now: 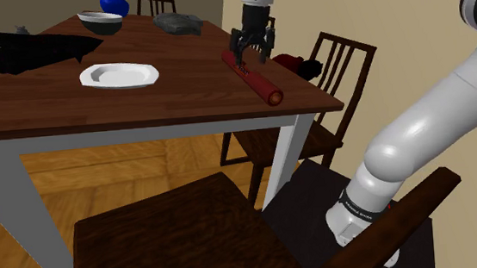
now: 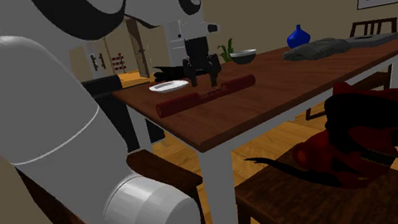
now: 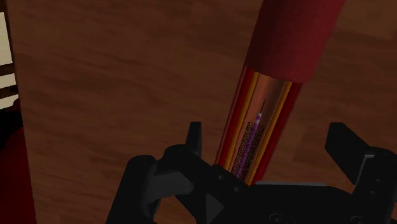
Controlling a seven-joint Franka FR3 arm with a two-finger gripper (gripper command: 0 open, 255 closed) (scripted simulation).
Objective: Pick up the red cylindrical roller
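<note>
Over the table corner | red roller partly hidden by your gripper | fingers spread, clasping nothing | roller's end near edge.

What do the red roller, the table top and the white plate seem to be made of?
The roller is matte dark red and its material is unclear; the wrist view shows a glossy, coppery striped section, perhaps metal. The table top looks like brown wood, with visible grain and a slight sheen. The plate is plain smooth white, possibly ceramic, but the look leaves it open.
</note>
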